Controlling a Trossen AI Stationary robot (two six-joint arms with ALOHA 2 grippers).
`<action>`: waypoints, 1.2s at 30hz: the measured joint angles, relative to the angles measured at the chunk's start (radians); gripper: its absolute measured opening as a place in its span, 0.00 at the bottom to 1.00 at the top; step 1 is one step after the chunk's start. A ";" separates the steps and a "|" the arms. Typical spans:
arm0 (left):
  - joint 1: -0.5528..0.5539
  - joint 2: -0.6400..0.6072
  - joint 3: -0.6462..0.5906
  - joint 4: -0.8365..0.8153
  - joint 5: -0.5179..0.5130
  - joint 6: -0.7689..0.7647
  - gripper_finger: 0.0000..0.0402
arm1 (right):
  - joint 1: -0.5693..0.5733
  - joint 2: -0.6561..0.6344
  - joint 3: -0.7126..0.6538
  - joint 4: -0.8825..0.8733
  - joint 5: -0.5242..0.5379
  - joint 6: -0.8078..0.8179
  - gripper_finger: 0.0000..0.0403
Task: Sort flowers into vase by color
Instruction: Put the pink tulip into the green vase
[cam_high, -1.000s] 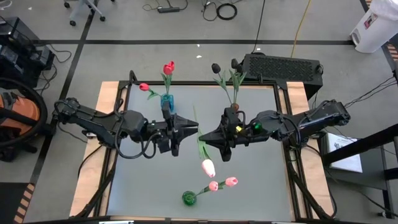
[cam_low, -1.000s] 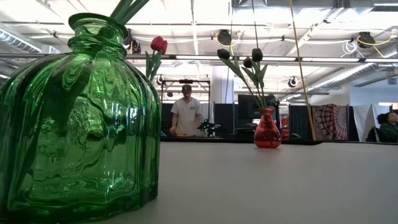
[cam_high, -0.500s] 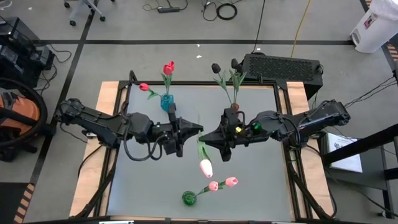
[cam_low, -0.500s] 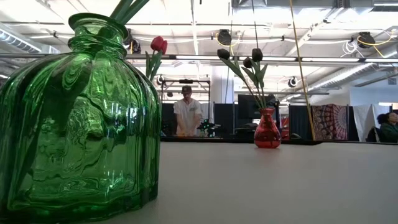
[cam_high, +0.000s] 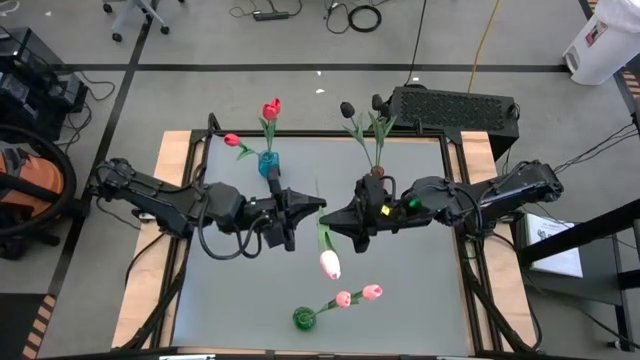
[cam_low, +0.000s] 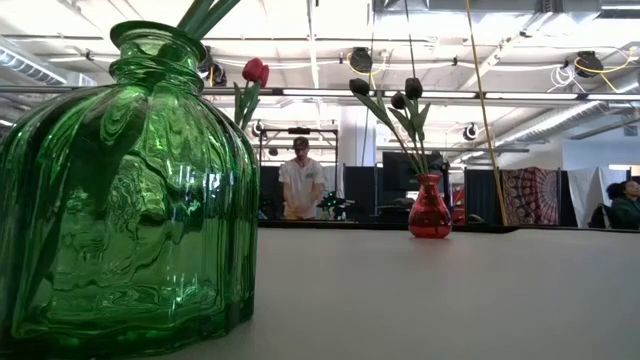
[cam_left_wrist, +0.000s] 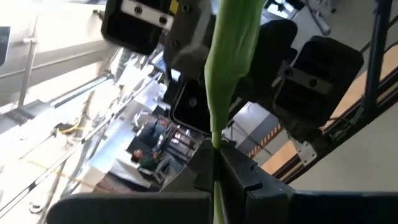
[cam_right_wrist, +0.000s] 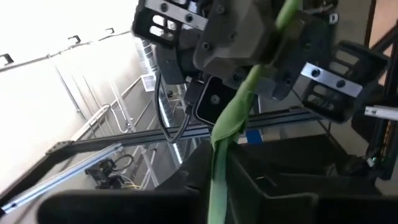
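Overhead, bare grey table (cam_high: 400, 290) lies around both arms, which meet nose to nose mid-table. Left gripper (cam_high: 316, 207) is clamped on the pink tulip's (cam_high: 329, 263) stem; right gripper (cam_high: 330, 218) holds it too (how firmly, unclear). Only the low view shows the green vase (cam_low: 125, 190) close.

Black perforated case (cam_high: 455, 106) lies just beyond the table's (cam_high: 400, 300) far edge; a person (cam_low: 299, 186) stands behind the table.
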 joint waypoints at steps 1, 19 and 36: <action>-0.004 0.000 0.000 -0.001 -0.019 0.000 0.02 | 0.000 0.000 0.000 0.001 0.000 -0.017 0.11; -0.165 -0.029 0.000 0.000 -0.333 -0.250 0.02 | -0.002 -0.029 0.000 0.022 -0.002 -0.414 0.41; -0.322 -0.158 0.000 -0.276 -0.371 -1.048 0.02 | 0.041 -0.087 0.002 -0.118 -0.033 -0.915 0.41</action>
